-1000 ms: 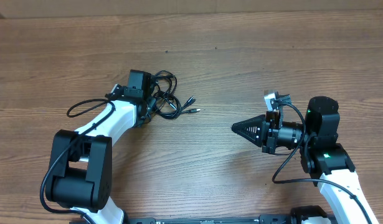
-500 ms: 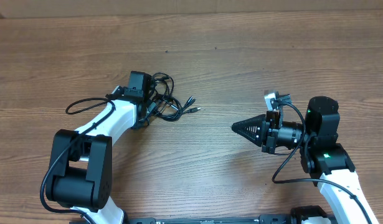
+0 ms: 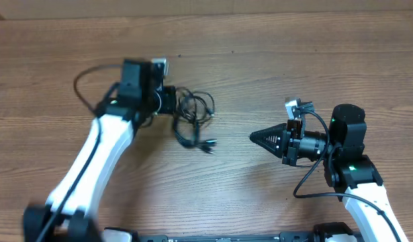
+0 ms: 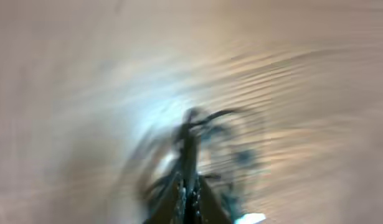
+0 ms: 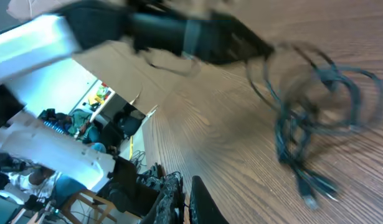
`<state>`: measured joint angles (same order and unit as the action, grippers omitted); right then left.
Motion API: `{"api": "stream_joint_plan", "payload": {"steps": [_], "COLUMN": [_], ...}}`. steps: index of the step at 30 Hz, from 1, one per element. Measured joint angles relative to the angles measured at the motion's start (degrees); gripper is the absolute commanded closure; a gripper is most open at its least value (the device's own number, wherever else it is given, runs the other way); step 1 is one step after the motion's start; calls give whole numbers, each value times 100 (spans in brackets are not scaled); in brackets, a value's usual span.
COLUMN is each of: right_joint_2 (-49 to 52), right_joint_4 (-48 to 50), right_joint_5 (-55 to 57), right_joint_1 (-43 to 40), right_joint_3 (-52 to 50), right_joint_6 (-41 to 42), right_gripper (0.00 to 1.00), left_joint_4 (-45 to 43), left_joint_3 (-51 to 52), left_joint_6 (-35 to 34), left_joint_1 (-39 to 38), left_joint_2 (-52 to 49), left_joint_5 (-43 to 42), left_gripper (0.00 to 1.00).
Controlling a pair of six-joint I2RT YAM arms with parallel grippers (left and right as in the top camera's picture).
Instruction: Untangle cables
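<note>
- Cables [image 3: 191, 115] at the tips of the left fingers [image 4: 177, 198]: black, plug ends greyish.
- Table [image 3: 293, 60]: brown wood, fine grain lines.
- Arms [image 3: 102, 144]: white, black joints.

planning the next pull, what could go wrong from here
The left gripper is shut on one edge of the cables, which are one tangle: pulling may drag or tighten it. The right gripper is shut and apart from them, so nothing anchors the other side. The left wrist view is blurred, so the grip cannot be checked there.
</note>
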<state>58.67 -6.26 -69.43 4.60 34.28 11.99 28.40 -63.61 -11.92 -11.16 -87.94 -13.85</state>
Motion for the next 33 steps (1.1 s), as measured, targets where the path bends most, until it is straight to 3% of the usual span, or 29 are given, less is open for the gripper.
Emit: {"api": "stream_joint_plan", "payload": {"steps": [2,5,10,13,16,19,33], "right_joint_2": [0,0,0,2,4,7,11], "right_joint_4": [103,245,411,459,671,1126,1419], "right_joint_5": [4,24,39,42,42,44,42], "right_joint_1": [0,0,0,-2,0,-2,0], "right_joint_3": [0,0,0,0,0,13,13], "right_joint_6": [-2,-4,-2,0,-13,-20,-22], "right_gripper": [96,96,96,86,69,63,62], "left_joint_4": [11,7,35,35,37,57,549], "left_joint_3": [-229,-319,-319,-319,-319,-319,-319], "left_joint_6": [975,1685,2356,2465,2553,2583,2592], "left_joint_1": [-9,-9,-9,-9,-9,-9,-9], "left_joint_2": [874,1655,2426,2614,2671,2671,2605], "left_joint_5": [-553,-1001,-1781,-2122,-2531,-2872,-3399], "left_gripper": [96,96,96,96,96,96,96]}}
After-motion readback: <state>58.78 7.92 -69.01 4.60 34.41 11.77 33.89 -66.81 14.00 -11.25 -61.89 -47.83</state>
